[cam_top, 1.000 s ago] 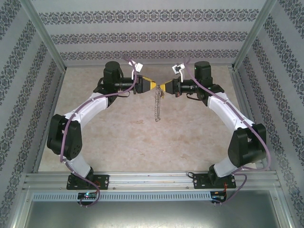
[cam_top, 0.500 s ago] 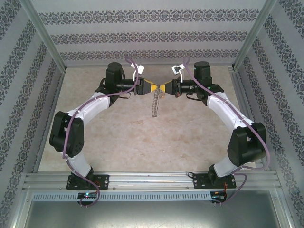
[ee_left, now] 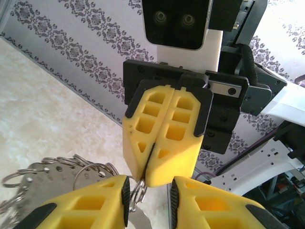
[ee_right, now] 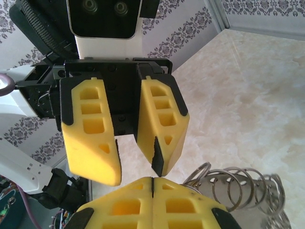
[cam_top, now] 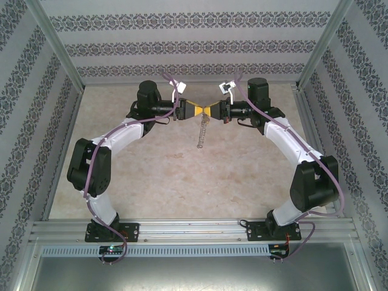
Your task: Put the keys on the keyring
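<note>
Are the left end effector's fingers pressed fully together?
No, in the right wrist view the left end effector has a clear gap between its yellow fingers.

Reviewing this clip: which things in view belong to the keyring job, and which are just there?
Part of the job: keyring, hanging between the arms; left gripper, jaws apart; right gripper, shut. The key I cannot make out.
Just surroundings: table; patterned walls; metal frame rail.

left tool [cam_top: 202, 111] and right tool [cam_top: 210, 111] tip to tip above the table [cam_top: 182, 176], keyring [cam_top: 202, 130] hanging below them
</note>
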You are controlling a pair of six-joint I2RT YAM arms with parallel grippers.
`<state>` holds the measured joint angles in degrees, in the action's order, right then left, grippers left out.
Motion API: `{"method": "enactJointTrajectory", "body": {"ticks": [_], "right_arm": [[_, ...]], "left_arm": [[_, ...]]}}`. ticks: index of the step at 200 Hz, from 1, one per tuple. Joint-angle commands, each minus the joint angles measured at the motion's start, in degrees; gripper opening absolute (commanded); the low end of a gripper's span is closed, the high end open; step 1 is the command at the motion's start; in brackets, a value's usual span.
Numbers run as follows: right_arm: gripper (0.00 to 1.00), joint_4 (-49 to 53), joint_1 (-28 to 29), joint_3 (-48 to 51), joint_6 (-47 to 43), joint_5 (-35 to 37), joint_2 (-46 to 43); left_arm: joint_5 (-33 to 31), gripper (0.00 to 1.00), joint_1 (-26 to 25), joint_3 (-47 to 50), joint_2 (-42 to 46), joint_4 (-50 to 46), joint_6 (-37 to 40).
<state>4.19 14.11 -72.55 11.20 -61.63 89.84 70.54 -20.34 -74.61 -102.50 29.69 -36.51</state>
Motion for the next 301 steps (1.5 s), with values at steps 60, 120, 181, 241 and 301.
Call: {"method": "enactJointTrajectory", "body": {"ticks": [60, 120, 181, 241, 301], "right_arm": [[0.0, -3.7, -0.5, -0.9, 1.1, -0.9, -0.1], [0.0, -4.6, -0.9, -0.4, 1.9, -0.9, -0.1], [0.0, -4.6, -1.0, -0.3, 1.8, -1.2, 0.1], [0.28, -8.0, -2.4, 1.9, 5.6, 0.4, -2.5], [0.46, -21.3, -5.8, 18.7, 15.3, 17.1, -15.4]], "left_arm": [[2.7, 0.3, -1.5, 2.0, -0.5, 5.6, -1.6], [3.1, 0.3, -1.7, 2.7, -0.6, 10.3, -4.5], [2.8, 0.21, -1.9, 2.2, -1.5, 12.5, -6.2], [-1.5, 0.0, -2.1, 3.5, -0.9, 15.4, -7.7], [-9.0, 0.0, -2.9, 7.4, 3.3, 16.5, -7.5]]}}
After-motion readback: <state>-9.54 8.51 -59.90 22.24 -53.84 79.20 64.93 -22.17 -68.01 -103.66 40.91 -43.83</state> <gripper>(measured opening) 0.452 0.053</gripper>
